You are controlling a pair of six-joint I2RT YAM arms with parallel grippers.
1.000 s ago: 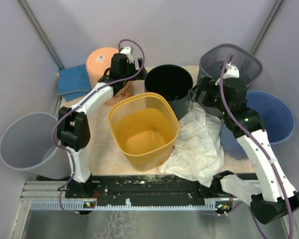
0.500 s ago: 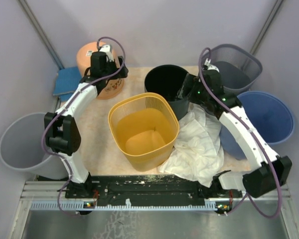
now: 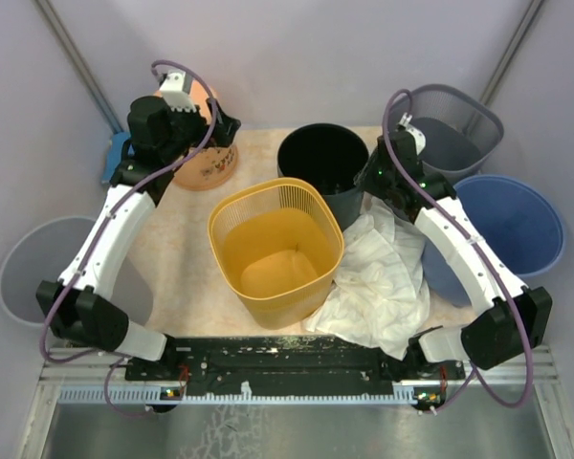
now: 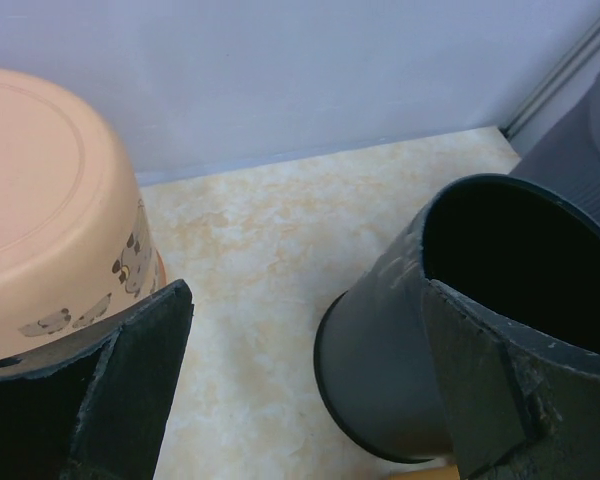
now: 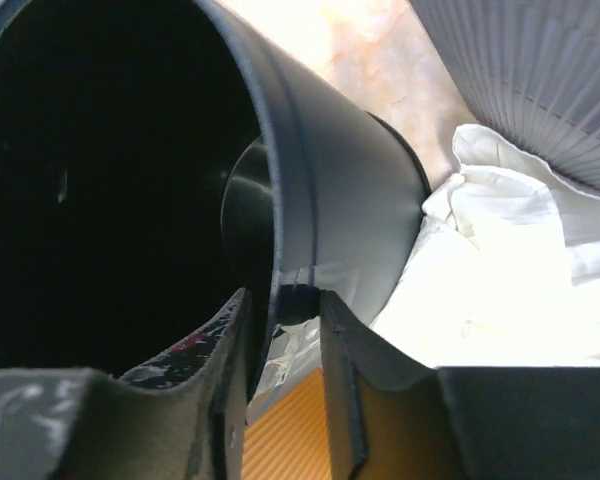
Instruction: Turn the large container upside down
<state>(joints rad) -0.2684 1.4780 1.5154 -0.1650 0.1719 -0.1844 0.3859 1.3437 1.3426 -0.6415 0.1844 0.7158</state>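
A large black container (image 3: 323, 153) stands upright at the back middle of the table, its mouth facing up. My right gripper (image 3: 368, 182) is at its right rim. In the right wrist view the right gripper (image 5: 283, 300) straddles the container's (image 5: 350, 190) wall, one finger inside and one outside, shut on the rim. My left gripper (image 3: 215, 129) hangs open beside an upturned orange tub (image 3: 209, 163). In the left wrist view the left gripper (image 4: 308, 295) holds nothing, with the black container (image 4: 380, 360) ahead at the right.
A yellow slotted basket (image 3: 277, 239) stands upright just in front of the black container. A crumpled white cloth (image 3: 378, 277) lies at its right. A grey mesh bin (image 3: 450, 120) and a blue bin (image 3: 517, 225) stand at the right, a grey bin (image 3: 29, 268) at the left.
My right gripper has moved left onto the black container's rim and closed on it. The left arm has swung back and to the left, still open.
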